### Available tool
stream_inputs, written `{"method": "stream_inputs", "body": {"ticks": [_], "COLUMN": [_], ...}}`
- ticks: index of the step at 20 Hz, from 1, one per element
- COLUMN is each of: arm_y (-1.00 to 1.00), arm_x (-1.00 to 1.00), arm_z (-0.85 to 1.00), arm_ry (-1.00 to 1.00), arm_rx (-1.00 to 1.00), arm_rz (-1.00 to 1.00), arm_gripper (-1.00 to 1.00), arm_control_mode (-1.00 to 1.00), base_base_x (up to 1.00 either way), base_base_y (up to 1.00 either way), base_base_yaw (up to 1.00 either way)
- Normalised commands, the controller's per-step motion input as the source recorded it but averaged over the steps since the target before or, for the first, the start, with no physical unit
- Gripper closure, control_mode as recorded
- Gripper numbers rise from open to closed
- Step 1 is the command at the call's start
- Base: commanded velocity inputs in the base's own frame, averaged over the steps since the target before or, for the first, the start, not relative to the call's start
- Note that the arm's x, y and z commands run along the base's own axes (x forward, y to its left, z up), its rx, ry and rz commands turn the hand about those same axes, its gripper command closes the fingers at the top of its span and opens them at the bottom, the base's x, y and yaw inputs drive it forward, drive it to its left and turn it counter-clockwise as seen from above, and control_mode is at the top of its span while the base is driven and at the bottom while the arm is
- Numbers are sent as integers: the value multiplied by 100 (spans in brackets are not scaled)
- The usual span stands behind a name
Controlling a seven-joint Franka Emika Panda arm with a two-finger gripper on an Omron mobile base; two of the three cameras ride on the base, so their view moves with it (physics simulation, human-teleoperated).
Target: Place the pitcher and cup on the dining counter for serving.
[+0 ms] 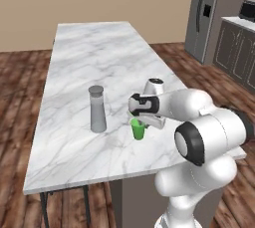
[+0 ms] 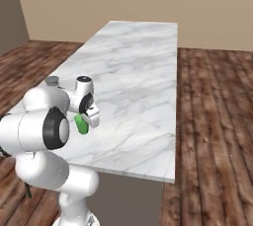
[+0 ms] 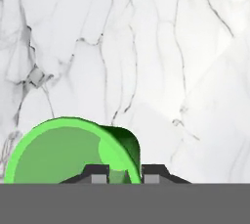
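Note:
The grey pitcher (image 1: 97,109) stands upright on the white marble dining counter (image 1: 94,53), left of my hand. In the right base view its lid (image 2: 51,80) peeks from behind my arm. The small green cup (image 1: 138,130) is near the counter's front edge, right of the pitcher. My gripper (image 1: 142,121) points down onto it. In the hand view my gripper (image 3: 126,175) is shut on the cup's (image 3: 63,154) rim wall, one finger inside and one outside. Whether the cup's (image 2: 81,124) base touches the marble (image 2: 138,72) I cannot tell.
The counter's front edge (image 1: 99,179) runs just below the cup, with wooden floor (image 2: 212,121) on both long sides. A grey fridge (image 1: 203,13) and dark cabinets (image 1: 238,48) stand at the back right. Bare marble stretches away beyond the pitcher.

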Motion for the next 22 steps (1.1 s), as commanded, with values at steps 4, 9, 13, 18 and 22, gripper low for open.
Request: {"method": "stream_inputs", "body": {"ticks": [4, 9, 13, 18, 22], "arm_y": [1, 0, 0, 0, 0], "arm_x": [-1, -29, -76, -100, -100], "arm_z": [10, 53, 74, 72, 56], "arm_ry": [-3, -21, -37, -45, -34], "arm_rx": [0, 0, 0, 0, 0], "arm_rz": [0, 0, 0, 0, 0], "arm_gripper": [-100, -100, -100, -100, -100], "arm_control_mode": [-100, -100, -100, -100, -100], "base_base_x": [0, 0, 0, 0, 0], "base_base_y": [0, 0, 0, 0, 0], "base_base_yaw": [0, 0, 0, 0, 0]}}
